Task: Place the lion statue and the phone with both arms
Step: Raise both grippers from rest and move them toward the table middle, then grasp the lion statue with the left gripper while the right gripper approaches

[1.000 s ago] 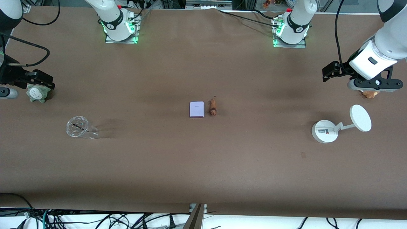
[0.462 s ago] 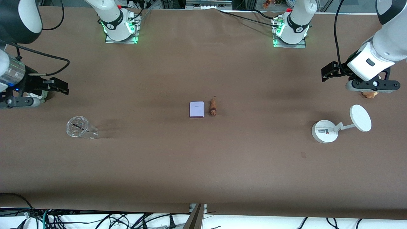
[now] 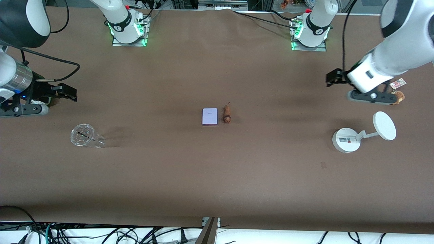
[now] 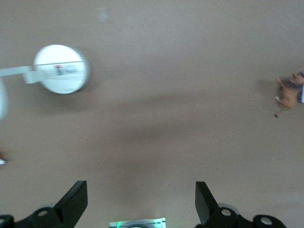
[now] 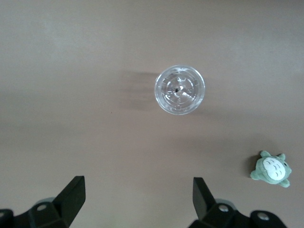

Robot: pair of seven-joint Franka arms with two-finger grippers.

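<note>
Phone (image 3: pixel 210 116) lies just beside lion statue (image 3: pixel 227 114) mid-tabletop (image 3: pixel 217 169), probably staged for pickup; left claw (image 4: pixel 137 202) and right claw (image 5: pixel 135 199), both spread and empty, hover well apart from it.

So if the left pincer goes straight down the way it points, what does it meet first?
Probably only bare table. The left pincer is open and empty, pointing down at brown cloth. The white stand and lion statue lie off to either side of that line.
</note>
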